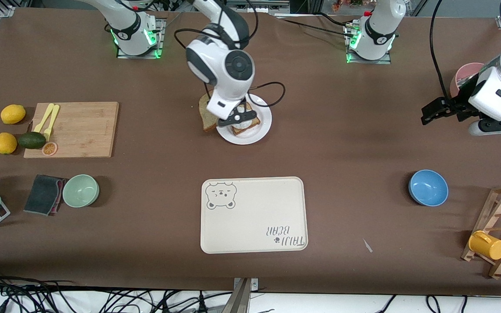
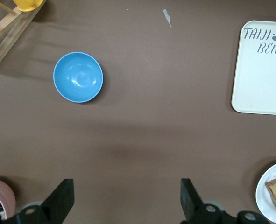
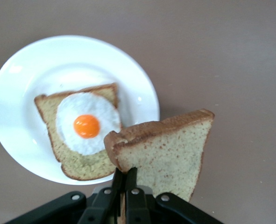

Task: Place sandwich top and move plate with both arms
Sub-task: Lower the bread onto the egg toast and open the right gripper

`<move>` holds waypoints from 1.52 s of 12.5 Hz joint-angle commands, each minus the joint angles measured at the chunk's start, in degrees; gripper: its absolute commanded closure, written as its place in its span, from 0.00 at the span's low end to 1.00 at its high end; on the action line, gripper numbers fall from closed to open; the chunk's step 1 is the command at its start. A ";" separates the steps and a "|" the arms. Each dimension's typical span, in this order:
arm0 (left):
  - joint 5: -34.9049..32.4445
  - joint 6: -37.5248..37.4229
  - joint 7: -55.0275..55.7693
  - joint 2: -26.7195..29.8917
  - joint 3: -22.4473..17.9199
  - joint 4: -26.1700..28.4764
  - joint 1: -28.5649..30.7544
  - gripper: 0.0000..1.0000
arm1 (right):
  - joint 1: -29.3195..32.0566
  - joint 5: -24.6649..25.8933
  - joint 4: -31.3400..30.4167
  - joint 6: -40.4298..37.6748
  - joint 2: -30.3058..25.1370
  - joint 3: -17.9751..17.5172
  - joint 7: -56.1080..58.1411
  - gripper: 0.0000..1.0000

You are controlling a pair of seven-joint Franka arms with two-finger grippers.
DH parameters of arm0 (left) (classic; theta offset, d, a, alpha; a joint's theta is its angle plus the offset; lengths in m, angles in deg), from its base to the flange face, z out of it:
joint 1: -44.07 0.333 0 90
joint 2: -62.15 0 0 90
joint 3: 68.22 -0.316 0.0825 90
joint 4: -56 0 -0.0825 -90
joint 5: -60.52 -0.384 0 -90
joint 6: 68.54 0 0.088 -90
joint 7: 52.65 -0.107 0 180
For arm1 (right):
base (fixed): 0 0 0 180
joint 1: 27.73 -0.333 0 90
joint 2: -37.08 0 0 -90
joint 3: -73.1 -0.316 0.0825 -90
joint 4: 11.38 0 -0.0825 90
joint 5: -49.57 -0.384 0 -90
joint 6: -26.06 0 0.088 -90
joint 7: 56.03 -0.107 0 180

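Observation:
The sandwich top (image 3: 170, 154), a speckled tan bread slice with a brown crust, hangs on edge with my right gripper (image 3: 126, 173) shut on its corner. It hangs over the plate's rim toward the right arm's end of the table (image 1: 207, 116). The white plate (image 1: 262, 130) carries another bread slice topped with a fried egg (image 3: 87, 125). My right gripper (image 1: 233, 119) is over the plate. My left gripper (image 1: 432, 112) waits open over bare table at the left arm's end, its fingers (image 2: 63, 198) wide apart with nothing between them.
A cream bear tray (image 1: 255, 213) lies nearer the front camera than the plate. A blue bowl (image 1: 428, 187), a wooden rack with a yellow mug (image 1: 487, 244) and a pink cup (image 1: 465, 74) are at the left arm's end. A cutting board (image 1: 81, 128) and green bowl (image 1: 81, 190) are at the right arm's end.

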 commanded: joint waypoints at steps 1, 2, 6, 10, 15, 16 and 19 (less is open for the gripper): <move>1.05 -1.16 0.40 -0.24 0.05 -1.18 0.34 0.00 | -3.95 1.82 6.01 -1.16 4.96 0.23 -0.08 1.00; 1.13 -1.16 0.40 -0.24 0.13 -1.18 0.26 0.00 | -5.70 2.43 8.73 -1.16 7.06 0.23 -0.08 1.00; 1.14 -1.16 0.40 -0.24 0.13 -1.18 0.08 0.00 | -7.74 4.80 12.01 -0.03 10.24 0.31 -1.13 1.00; 1.14 -1.16 0.40 -0.24 0.13 -1.18 0.08 0.00 | -7.74 5.07 13.33 1.56 12.00 0.40 -1.65 1.00; 1.05 -1.16 0.40 -0.24 0.13 -1.26 0.08 0.00 | -7.48 4.89 13.33 1.21 11.57 0.31 -8.51 0.00; 1.13 -1.16 0.40 -0.24 0.13 -1.26 0.17 0.00 | -7.04 4.89 13.33 0.95 11.30 0.40 -8.17 0.00; 1.05 -1.16 0.31 -0.24 0.05 -1.26 0.43 0.00 | -4.23 3.84 13.33 -0.45 7.10 0.58 -7.99 0.00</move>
